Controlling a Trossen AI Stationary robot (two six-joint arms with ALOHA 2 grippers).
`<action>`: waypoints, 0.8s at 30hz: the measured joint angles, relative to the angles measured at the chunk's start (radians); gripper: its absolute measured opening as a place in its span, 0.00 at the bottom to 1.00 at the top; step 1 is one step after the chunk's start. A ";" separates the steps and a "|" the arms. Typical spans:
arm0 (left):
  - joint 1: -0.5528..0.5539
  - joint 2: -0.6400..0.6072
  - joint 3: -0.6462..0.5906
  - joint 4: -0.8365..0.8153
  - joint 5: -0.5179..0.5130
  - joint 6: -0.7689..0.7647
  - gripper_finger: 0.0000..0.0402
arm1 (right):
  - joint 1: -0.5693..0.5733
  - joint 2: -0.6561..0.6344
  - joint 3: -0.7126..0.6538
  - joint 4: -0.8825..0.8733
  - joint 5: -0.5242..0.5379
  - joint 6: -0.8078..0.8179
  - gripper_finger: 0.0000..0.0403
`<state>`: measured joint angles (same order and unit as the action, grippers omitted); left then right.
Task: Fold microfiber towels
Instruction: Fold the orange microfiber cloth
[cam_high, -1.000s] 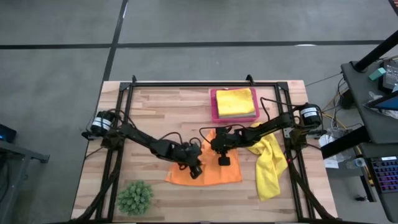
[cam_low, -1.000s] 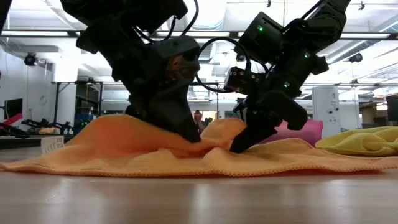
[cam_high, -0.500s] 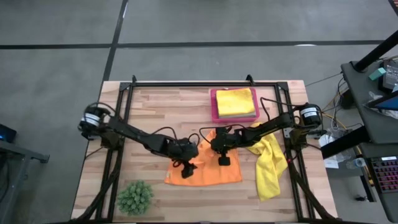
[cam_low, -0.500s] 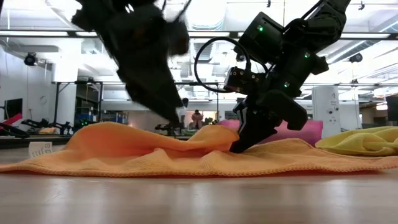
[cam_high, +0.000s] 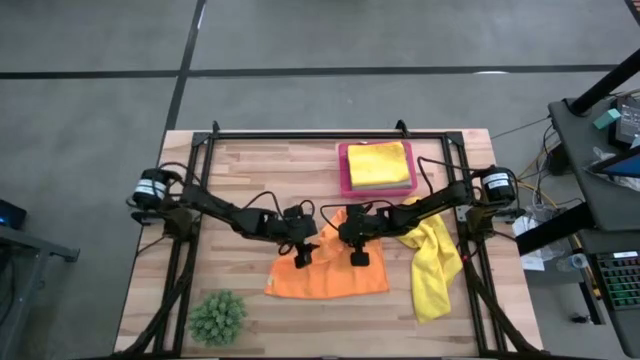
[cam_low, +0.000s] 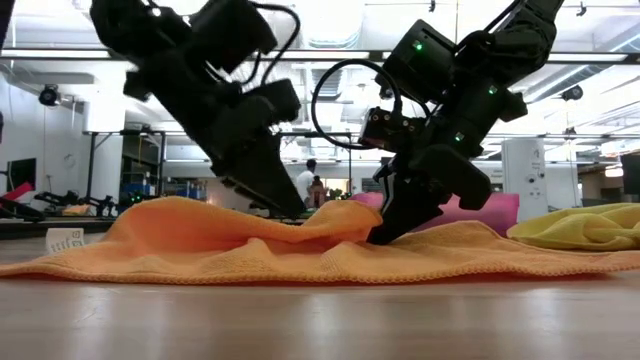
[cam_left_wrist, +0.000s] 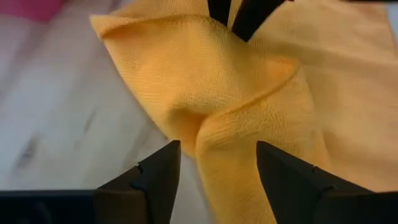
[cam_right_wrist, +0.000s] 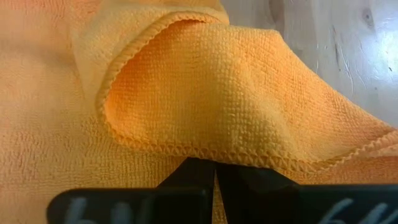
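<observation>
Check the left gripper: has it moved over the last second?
Yes. The left gripper let go of the orange towel, lifted and drew back toward the table's far edge, away from the plant ball.

An orange towel (cam_high: 330, 272) with a fine woven texture is lying on the pale wood-grain table (cam_high: 260, 170), a yellow towel (cam_high: 379, 163) is sitting in a pink tray (cam_high: 345, 180), another yellow towel (cam_high: 433, 265) is draping right, and a green plant ball (cam_high: 216, 316) is resting near left.

pink tray (cam_high: 345, 170) far edge | plant ball (cam_high: 216, 316) near-left corner
</observation>
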<state>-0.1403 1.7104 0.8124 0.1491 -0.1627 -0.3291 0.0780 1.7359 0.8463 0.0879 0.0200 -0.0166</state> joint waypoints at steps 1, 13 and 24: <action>0.002 0.011 -0.003 0.014 0.012 -0.009 0.47 | 0.000 0.000 0.000 0.000 0.000 0.000 0.02; -0.048 0.053 0.010 0.014 0.012 0.015 0.03 | 0.000 0.000 0.000 0.000 -0.001 0.009 0.02; -0.056 -0.124 0.004 -0.291 -0.201 -0.053 0.01 | 0.000 -0.002 0.003 -0.060 0.000 0.045 0.02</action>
<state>-0.1959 1.5861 0.8162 -0.1417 -0.3635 -0.3825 0.0780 1.7340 0.8497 0.0276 0.0196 0.0288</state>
